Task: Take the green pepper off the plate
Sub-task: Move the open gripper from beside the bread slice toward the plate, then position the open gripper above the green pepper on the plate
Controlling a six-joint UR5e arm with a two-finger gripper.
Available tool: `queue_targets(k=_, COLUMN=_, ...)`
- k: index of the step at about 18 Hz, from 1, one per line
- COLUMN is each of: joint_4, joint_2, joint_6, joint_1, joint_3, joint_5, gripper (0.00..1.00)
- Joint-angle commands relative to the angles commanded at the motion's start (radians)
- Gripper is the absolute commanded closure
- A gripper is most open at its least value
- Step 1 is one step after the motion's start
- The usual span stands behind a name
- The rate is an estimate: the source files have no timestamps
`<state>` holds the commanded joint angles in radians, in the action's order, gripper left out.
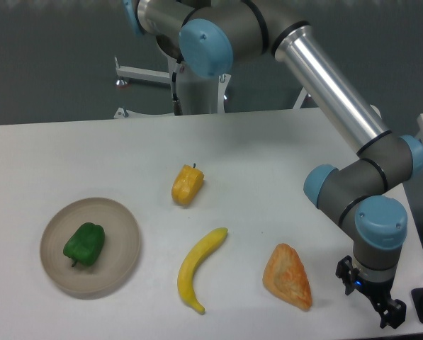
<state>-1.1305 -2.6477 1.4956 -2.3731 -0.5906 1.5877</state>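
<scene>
The green pepper [84, 244] lies on the left half of the round beige-grey plate [123, 244] at the table's front left, stem toward the front. My gripper [371, 295] hangs at the front right of the table, far from the plate, pointing down below the blue-capped wrist. Its two black fingers [392, 313] stand apart with nothing between them, so it is open and empty.
A yellow-orange pepper [187, 184] lies mid-table. A banana [199, 268] lies in front of it. An orange wedge-shaped item [288, 276] lies just left of the gripper. The arm's silver link [331, 85] crosses above the right half of the table. The table's right edge is near the gripper.
</scene>
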Motion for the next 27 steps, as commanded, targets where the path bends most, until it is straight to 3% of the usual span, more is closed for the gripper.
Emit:
queue_targets(k=3, joint_4=0.000, joint_2=0.017, joint_6=0.000, joint_1=0.008, joint_3=-0.018, joint_5=-0.002, gripper=0.00)
queue_targets(k=6, joint_4=0.002, joint_2=0.061, joint_6=-0.008, joint_1=0.026, joint_3=-0.076, joint_5=-0.008, gripper=0.00)
queue_targets(k=14, joint_4=0.002, joint_2=0.279, joint_6=-0.168, joint_1=0.066, joint_3=-0.357, joint_5=-0.060, gripper=0.00)
queue_targets(k=19, joint_4=0.003, joint_2=0.423, joint_6=-0.479, joint_1=0.170, joint_3=-0.535, joint_5=-0.074, gripper=0.00)
queue_targets(k=23, joint_4=0.011, joint_2=0.501, joint_6=-0.791, joint_1=0.261, joint_3=-0.633, joint_5=-0.113, gripper=0.00)
queue_targets(k=27, joint_4=0.014, joint_2=0.551, joint_6=-1.001, joint_1=0.342, joint_3=-0.696, joint_5=-0.166, gripper=0.00)
